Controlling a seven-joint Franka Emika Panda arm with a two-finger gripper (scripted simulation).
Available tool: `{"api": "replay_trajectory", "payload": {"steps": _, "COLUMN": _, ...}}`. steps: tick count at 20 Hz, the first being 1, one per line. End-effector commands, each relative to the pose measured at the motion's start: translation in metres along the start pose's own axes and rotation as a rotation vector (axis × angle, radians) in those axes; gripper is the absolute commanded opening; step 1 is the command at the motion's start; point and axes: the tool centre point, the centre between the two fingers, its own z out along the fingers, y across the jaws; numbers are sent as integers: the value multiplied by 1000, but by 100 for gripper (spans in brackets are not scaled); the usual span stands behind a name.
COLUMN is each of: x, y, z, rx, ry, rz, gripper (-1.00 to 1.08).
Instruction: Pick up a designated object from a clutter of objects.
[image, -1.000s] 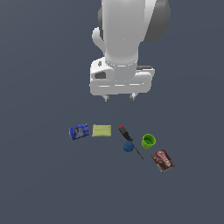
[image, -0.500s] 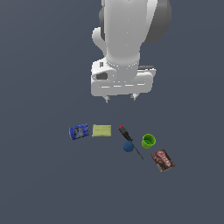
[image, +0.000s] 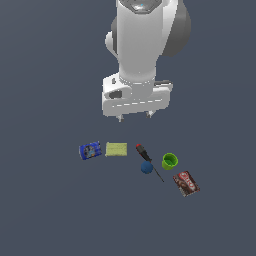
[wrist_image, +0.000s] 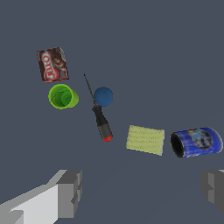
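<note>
Our end effector hangs well above the counter with its fingers spread wide and nothing between them; in the wrist view the two fingertips stand far apart. We take the yellow-green block as our landmark. It lies flat on the counter, below the end effector and a little toward the exterior view's left of it, well apart in height.

Going by size around the block: the red-brown box lies farthest off, past the green cup. The blue can rests on its side just beside the block, not touching it as far as we can tell. On the block's other side lies the red-handled screwdriver, near it, with the blue ball against its shaft.

We judge the block light, soft and spongy, likely to compress rather than slip. We would take it across its shorter width at the middle, keeping the fingers off the can
</note>
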Motion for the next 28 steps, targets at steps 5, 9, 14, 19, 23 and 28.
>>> {"api": "replay_trajectory", "payload": {"steps": 5, "x": 1, "y": 11, "z": 21, "rx": -12, "ry": -1, "rz": -119, "gripper": 100}}
{"api": "replay_trajectory", "payload": {"steps": 9, "x": 2, "y": 20, "z": 38, "rx": -21, "ry": -3, "rz": -215, "gripper": 100}}
{"api": "replay_trajectory", "payload": {"steps": 14, "x": 1, "y": 30, "z": 59, "rx": -29, "ry": -5, "rz": -338, "gripper": 100}}
{"api": "replay_trajectory", "payload": {"steps": 19, "x": -1, "y": 40, "z": 79, "rx": -36, "ry": -8, "rz": -462, "gripper": 100}}
{"api": "replay_trajectory", "payload": {"steps": 23, "x": -3, "y": 47, "z": 96, "rx": -40, "ry": -11, "rz": -561, "gripper": 100}}
{"api": "replay_trajectory", "payload": {"steps": 28, "x": -6, "y": 55, "z": 116, "rx": -43, "ry": -13, "rz": -686, "gripper": 100}}
